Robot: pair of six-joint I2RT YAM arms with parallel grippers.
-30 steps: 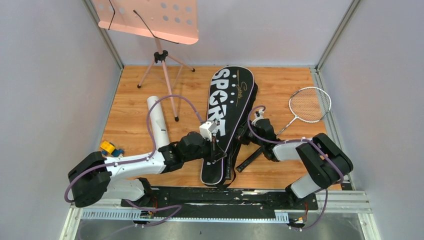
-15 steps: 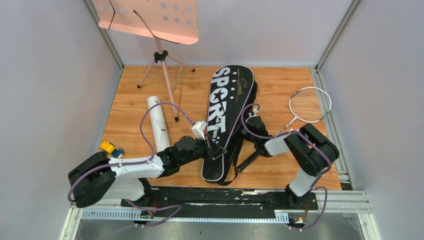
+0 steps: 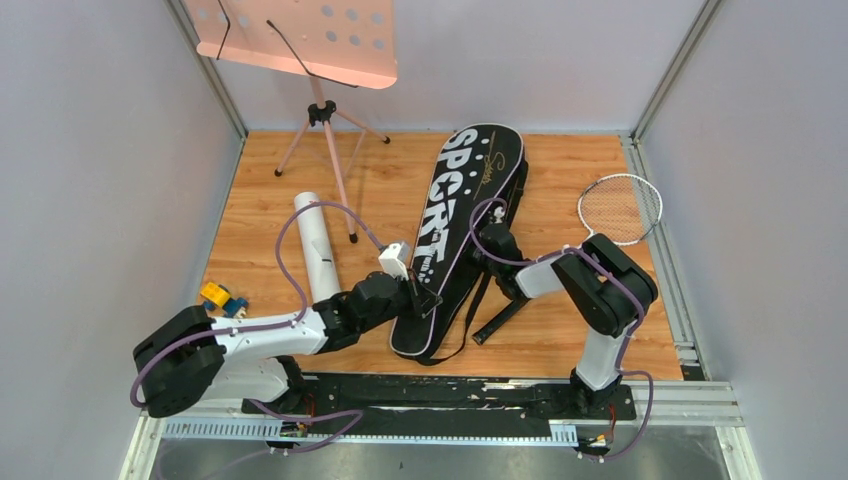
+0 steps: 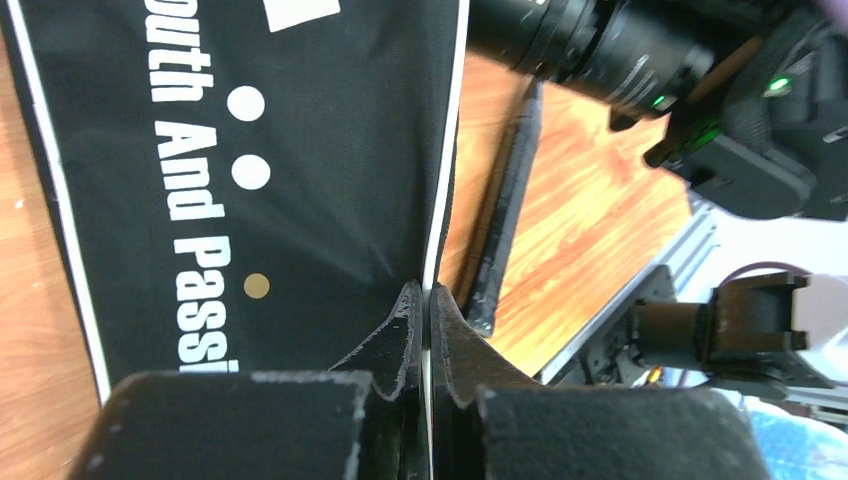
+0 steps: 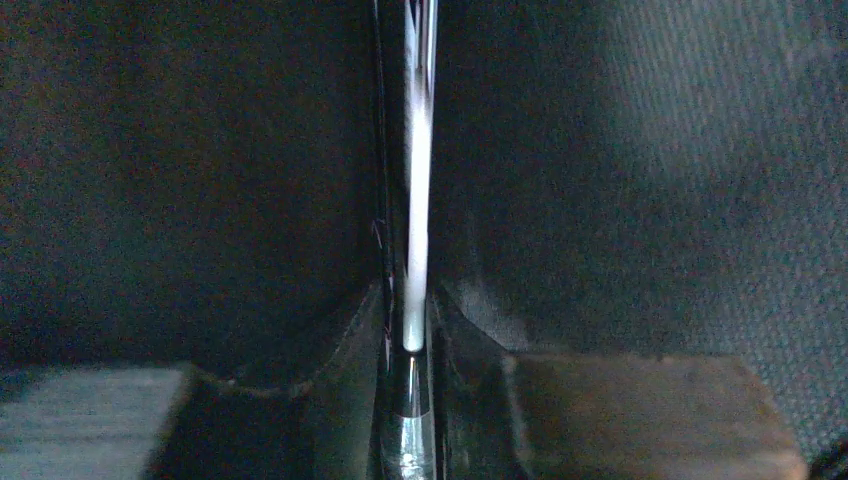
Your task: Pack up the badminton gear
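The black bag lettered SPORT [image 3: 470,215] lies slanted on the wooden floor. My left gripper [image 3: 422,300] is shut on the white piping of the bag's edge [image 4: 428,292]. My right gripper [image 3: 487,243] reaches under the bag's right edge. In the right wrist view it [image 5: 410,300] is shut on a slim silver-white racket shaft [image 5: 416,150] in the bag's dark inside. A second racket [image 3: 620,208] lies at the right, its black handle [image 3: 500,321] beside the bag. The long white tube [image 3: 318,250] lies at the left. No shuttlecocks show.
The pink music stand [image 3: 300,40] stands at the back left, its tripod legs [image 3: 335,160] reaching near the tube. A yellow and blue toy [image 3: 222,297] lies by the left wall. Grey walls close in the floor on three sides.
The bag has swung so its top points further right and its lower end sits further left. My right gripper has moved left and up along the bag. My left gripper shifted slightly left.
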